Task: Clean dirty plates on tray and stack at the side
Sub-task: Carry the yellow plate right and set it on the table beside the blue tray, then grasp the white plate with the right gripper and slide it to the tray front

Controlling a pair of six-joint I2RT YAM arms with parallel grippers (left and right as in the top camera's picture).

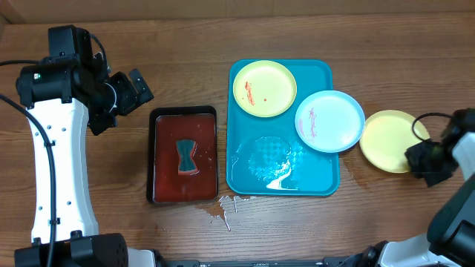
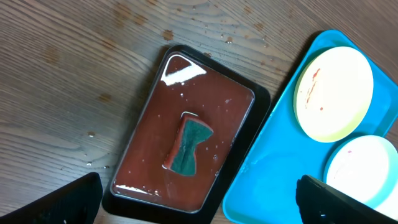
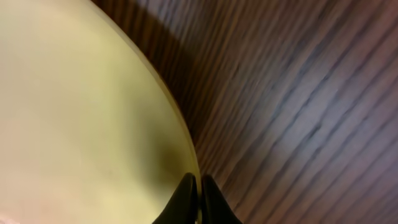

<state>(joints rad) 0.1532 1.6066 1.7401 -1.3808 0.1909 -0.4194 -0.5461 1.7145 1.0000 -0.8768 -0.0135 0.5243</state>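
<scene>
The turquoise tray [image 1: 249,167] holds a yellow-green rimmed plate [image 1: 265,87] with red smears at its far left and a light blue rimmed plate [image 1: 330,121] with a smear, overhanging its right rim. A second yellow-green plate [image 1: 390,139] lies on the table right of the tray. My right gripper [image 1: 421,157] is shut on this plate's right rim [image 3: 198,199]; the plate [image 3: 74,118] fills the left half of the right wrist view. My left gripper [image 1: 136,87] is open, empty, and held high left of the trays [image 2: 199,205]. The left wrist view shows the tray [image 2: 273,174] and both plates on it [image 2: 333,93] [image 2: 360,165].
A black tray [image 1: 183,154] with reddish-brown liquid and a green-and-red sponge [image 1: 186,156] stands left of the turquoise tray; it also shows in the left wrist view [image 2: 186,146]. Water pools on the turquoise tray's near part [image 1: 278,174] and on the table before it [image 1: 223,211].
</scene>
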